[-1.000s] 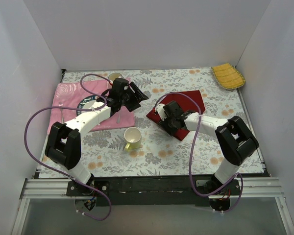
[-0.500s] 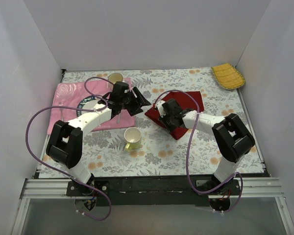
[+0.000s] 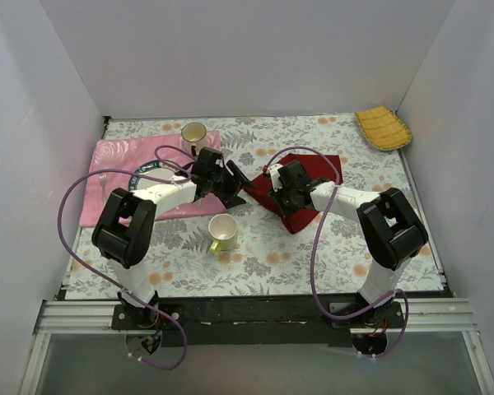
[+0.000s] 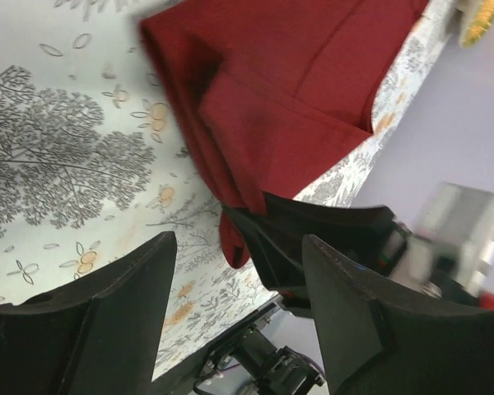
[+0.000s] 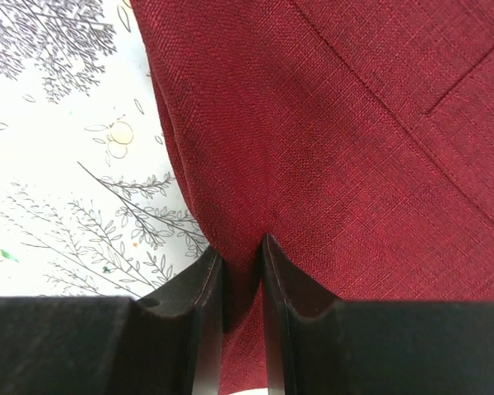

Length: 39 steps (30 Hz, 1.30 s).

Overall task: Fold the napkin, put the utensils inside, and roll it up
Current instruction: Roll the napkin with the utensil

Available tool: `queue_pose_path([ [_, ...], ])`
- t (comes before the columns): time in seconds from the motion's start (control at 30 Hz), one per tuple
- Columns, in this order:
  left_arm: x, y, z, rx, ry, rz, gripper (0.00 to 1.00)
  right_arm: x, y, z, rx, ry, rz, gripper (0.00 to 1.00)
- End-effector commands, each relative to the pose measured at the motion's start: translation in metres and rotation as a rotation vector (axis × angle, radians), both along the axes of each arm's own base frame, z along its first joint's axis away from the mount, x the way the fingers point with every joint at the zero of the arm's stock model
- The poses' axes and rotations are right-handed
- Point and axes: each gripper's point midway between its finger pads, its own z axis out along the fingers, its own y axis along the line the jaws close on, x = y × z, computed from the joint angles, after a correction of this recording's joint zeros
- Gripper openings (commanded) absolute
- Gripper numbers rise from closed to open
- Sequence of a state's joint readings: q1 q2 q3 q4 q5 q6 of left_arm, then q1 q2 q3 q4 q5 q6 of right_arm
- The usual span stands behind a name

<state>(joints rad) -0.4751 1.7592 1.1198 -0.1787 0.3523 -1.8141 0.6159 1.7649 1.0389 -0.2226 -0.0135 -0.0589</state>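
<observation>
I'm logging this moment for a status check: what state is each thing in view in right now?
napkin, partly folded, unrolled, one edge pinched.
right gripper, shut on the napkin.
left gripper, open, holding nothing.
yellow cup, upright.
pink cloth, spread flat.
brown mug, upright on the pink cloth.

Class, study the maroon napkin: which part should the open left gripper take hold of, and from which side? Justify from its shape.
Probably the napkin's raised, doubled-over edge facing the left gripper, beside where the right gripper pinches it. Come in from the floral tablecloth side, jaws straddling that edge: it stands up off the tablecloth, while the rest lies flat.
</observation>
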Motion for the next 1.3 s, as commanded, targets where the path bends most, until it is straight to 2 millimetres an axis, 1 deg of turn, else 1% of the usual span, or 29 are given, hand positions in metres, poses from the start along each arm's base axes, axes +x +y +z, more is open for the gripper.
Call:
queue_pose_path([
  [0.0, -0.004, -0.01, -0.016, -0.049, 0.118, 0.021, 0.61, -0.042, 0.004, -0.036, 0.034, 0.217, 0.024, 0.14],
  [0.03, -0.003, -0.012, -0.023, -0.046, 0.139, 0.028, 0.61, -0.042, 0.005, -0.036, 0.039, 0.219, 0.026, 0.14],
  [0.1, 0.0, -0.015, -0.024, -0.05, 0.146, 0.045, 0.61, -0.042, 0.006, -0.036, 0.051, 0.225, 0.03, 0.13],
  [0.2, 0.0, -0.02, -0.033, -0.041, 0.166, 0.055, 0.62, -0.043, 0.008, -0.034, 0.071, 0.228, 0.036, 0.13],
  [0.3, 0.003, -0.019, -0.038, -0.02, 0.162, 0.086, 0.62, -0.043, 0.008, -0.035, 0.079, 0.228, 0.037, 0.13],
  [0.37, 0.004, -0.02, -0.04, -0.012, 0.154, 0.091, 0.62, -0.043, 0.008, -0.035, 0.082, 0.226, 0.036, 0.13],
  [0.4, 0.003, -0.022, -0.044, -0.008, 0.159, 0.091, 0.62, -0.042, 0.007, -0.035, 0.082, 0.227, 0.033, 0.13],
  [0.53, 0.004, -0.032, -0.047, -0.034, 0.16, 0.09, 0.62, -0.043, 0.005, -0.037, 0.081, 0.232, 0.027, 0.13],
  [0.63, 0.005, -0.034, -0.046, -0.053, 0.149, 0.112, 0.62, -0.042, 0.003, -0.036, 0.083, 0.23, 0.023, 0.13],
  [0.73, 0.004, -0.035, -0.054, -0.044, 0.178, 0.124, 0.62, -0.042, 0.002, -0.035, 0.083, 0.227, 0.021, 0.13],
  [0.8, 0.003, -0.036, -0.054, -0.05, 0.184, 0.136, 0.61, -0.042, 0.001, -0.035, 0.083, 0.228, 0.018, 0.13],
  [0.87, 0.006, -0.036, -0.049, -0.044, 0.152, 0.144, 0.59, -0.042, 0.002, -0.035, 0.086, 0.228, 0.021, 0.13],
  [0.93, 0.004, -0.038, -0.045, -0.047, 0.141, 0.139, 0.57, -0.041, 0.002, -0.035, 0.086, 0.228, 0.018, 0.13],
  [0.97, 0.002, -0.033, -0.04, -0.036, 0.121, 0.155, 0.57, -0.041, 0.001, -0.036, 0.082, 0.231, 0.017, 0.13],
  [1.03, -0.002, -0.029, -0.033, -0.027, 0.094, 0.164, 0.59, -0.041, 0.001, -0.036, 0.083, 0.231, 0.02, 0.13],
  [1.13, -0.003, -0.028, -0.013, -0.035, 0.032, 0.166, 0.62, -0.041, 0.002, -0.036, 0.085, 0.228, 0.022, 0.13],
  [1.2, -0.004, -0.029, -0.008, -0.044, 0.021, 0.158, 0.63, -0.041, 0.003, -0.036, 0.086, 0.229, 0.025, 0.13],
  [1.27, -0.002, -0.031, -0.008, -0.049, 0.014, 0.154, 0.64, -0.04, 0.003, -0.036, 0.089, 0.23, 0.025, 0.13],
])
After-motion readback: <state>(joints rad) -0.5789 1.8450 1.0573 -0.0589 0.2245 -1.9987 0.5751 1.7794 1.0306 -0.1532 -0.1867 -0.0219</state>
